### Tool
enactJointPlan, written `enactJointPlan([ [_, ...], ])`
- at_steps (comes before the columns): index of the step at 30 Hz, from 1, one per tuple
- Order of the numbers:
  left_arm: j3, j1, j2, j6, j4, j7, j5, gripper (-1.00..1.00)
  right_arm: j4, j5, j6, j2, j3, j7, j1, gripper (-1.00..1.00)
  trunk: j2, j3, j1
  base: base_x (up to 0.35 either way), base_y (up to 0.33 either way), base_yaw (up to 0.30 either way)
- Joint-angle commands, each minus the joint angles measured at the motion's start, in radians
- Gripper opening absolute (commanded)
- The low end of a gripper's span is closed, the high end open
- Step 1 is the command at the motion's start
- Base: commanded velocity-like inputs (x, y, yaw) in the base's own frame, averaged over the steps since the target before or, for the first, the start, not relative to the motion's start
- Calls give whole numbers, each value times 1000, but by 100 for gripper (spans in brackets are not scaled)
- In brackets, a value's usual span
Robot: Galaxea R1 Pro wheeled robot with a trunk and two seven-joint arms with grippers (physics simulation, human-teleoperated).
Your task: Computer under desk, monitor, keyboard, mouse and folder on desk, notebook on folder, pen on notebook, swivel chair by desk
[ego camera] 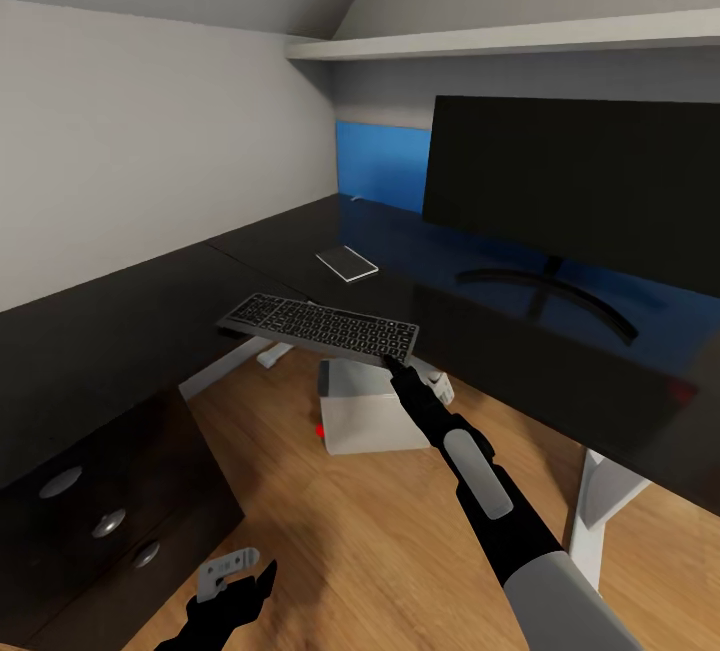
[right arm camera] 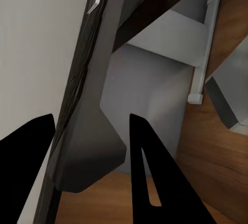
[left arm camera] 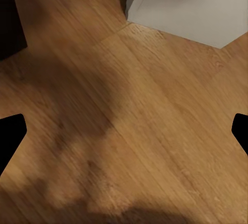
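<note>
Right gripper (ego camera: 393,361) clamps the keyboard (ego camera: 318,325) by its edge above the desk (ego camera: 120,331); left gripper (ego camera: 240,586) spread wide, empty; computer (ego camera: 368,416) partly hidden.

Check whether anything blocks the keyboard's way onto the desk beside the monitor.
Nothing visible does. The right pincer holds the keyboard by its end, above the desk's front edge. The black top between it and the monitor is bare; the small flat dark item with a white rim lies farther back.
</note>
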Motion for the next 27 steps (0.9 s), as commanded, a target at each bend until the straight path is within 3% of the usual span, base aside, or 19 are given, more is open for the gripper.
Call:
enactJointPlan([
  [1, -2, 0, 1, 3, -2, 9, 10, 100, 0, -8, 3, 0, 0, -1, 0, -100, 0, -1, 0, 0, 0, 0],
  [19, -4, 0, 0, 3, 27, 9, 9, 100, 0, -6, 3, 1, 1, 0, 0, -100, 0, -1, 0, 0, 0, 0],
  [27, -7, 0, -1, 3, 39, 10, 9, 100, -3, -4, 4, 2, 7, 4, 0, -100, 56, 24, -31, 0, 0, 0],
])
